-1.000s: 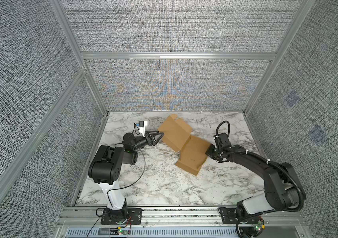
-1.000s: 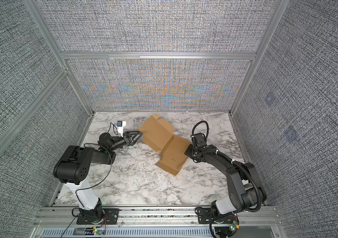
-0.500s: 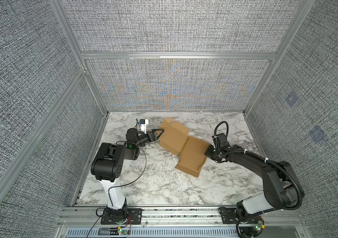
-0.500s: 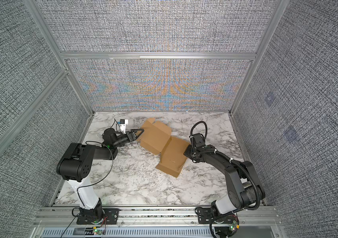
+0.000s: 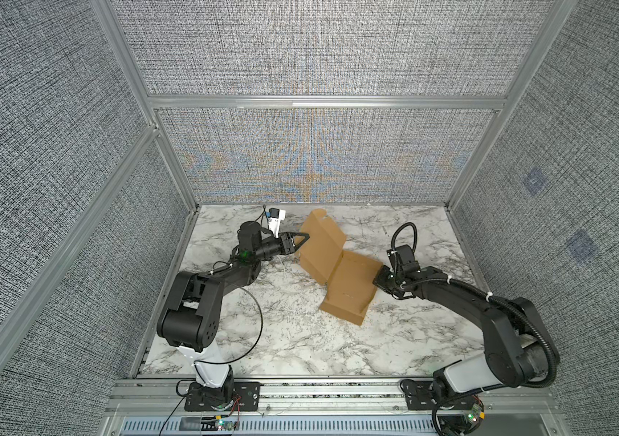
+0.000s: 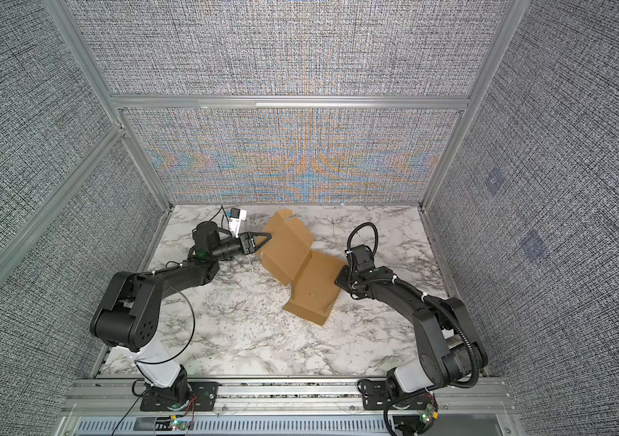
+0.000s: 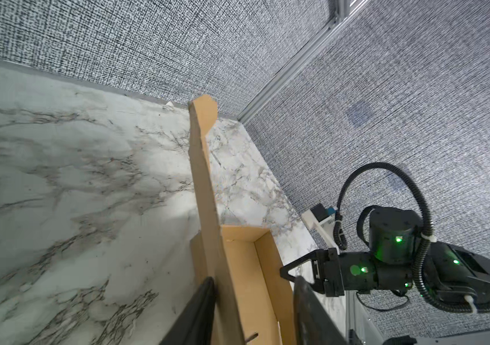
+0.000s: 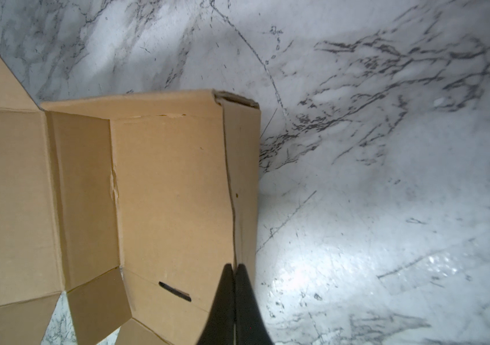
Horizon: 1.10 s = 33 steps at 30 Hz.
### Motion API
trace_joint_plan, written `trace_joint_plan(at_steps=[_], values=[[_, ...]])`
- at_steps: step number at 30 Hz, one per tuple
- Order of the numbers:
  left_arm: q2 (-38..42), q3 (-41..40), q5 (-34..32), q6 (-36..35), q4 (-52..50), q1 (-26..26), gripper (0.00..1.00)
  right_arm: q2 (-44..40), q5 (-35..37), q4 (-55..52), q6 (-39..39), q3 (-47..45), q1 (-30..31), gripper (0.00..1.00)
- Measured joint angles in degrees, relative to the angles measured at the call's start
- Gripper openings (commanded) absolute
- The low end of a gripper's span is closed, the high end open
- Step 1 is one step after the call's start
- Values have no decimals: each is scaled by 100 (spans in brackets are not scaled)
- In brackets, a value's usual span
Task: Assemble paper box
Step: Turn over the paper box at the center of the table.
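The half-folded paper box (image 5: 349, 287) lies mid-surface (image 5: 281, 332), with its lid panel (image 7: 204, 179) standing up. My left end effector (image 5: 302, 241) straddles that panel's edge, jaws apart, and I cannot tell whether it grips. My right end effector (image 8: 234, 265) is clenched at the side wall. I should bite squarely, then fold slowly while the right braces.
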<state>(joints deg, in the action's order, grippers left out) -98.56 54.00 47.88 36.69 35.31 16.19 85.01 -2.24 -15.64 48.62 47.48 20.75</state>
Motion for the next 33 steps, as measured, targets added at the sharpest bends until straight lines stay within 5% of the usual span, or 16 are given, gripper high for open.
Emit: trace_joint_plan(at_steps=[4,10,13,25,33], values=[[127,232,-37,-570,-728,66,26,-129,20,70,20,-57,24,9],[129,619,-269,-1449,-1668,109,9,-463,4,245,48,-203,138,40],[155,852,-365,-1886,-2142,111,3,-680,2,345,-63,-343,142,47],[153,2229,-863,-3600,-3825,153,2,-1781,-295,129,-2212,-352,927,50],[74,2345,-994,-3967,-4249,216,5,-490,-326,140,-4323,503,2124,50]])
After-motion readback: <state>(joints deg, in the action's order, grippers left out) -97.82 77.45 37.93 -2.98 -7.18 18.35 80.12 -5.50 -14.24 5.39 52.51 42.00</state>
